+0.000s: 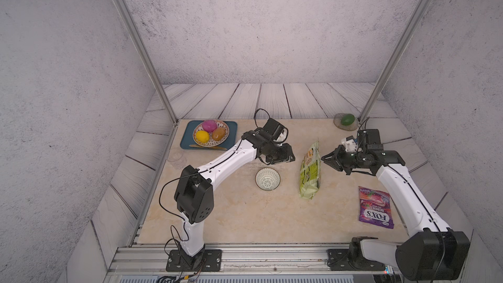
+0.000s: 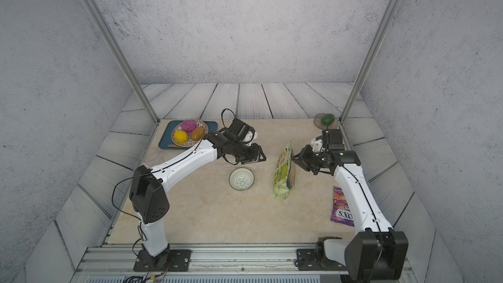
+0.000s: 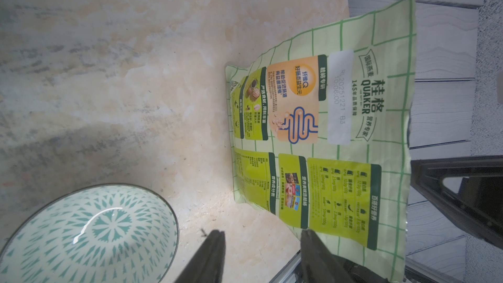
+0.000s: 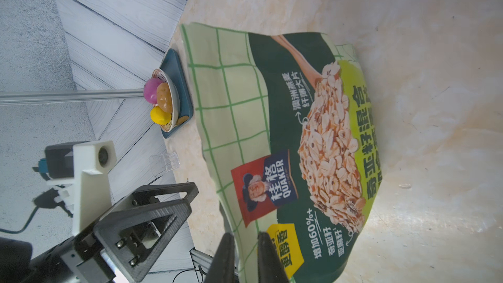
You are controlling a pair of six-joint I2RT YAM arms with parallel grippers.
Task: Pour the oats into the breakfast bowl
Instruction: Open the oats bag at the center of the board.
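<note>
Floppy-looking Quaker oats pouch point(image 1: 310, 171), best held by its side seam: right gripper point(image 4: 245, 238) jaws nearly shut close by, left gripper point(image 3: 262, 234) jaws apart.

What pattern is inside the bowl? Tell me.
Small round white ceramic bowl: teal radiating petal marks, dark rim; left wrist view.

1. The left arm point(image 1: 226, 159) reaches forward and inward, elbow raised and wrist angled down. The left gripper point(image 3: 262, 236) has its fingers clearly parted, with nothing between them.
2. The right arm point(image 1: 408, 194) stretches forward and inward. The right gripper point(image 4: 245, 238) points sideways toward the left arm, jaws nearly together — whether they grip anything cannot be told.
</note>
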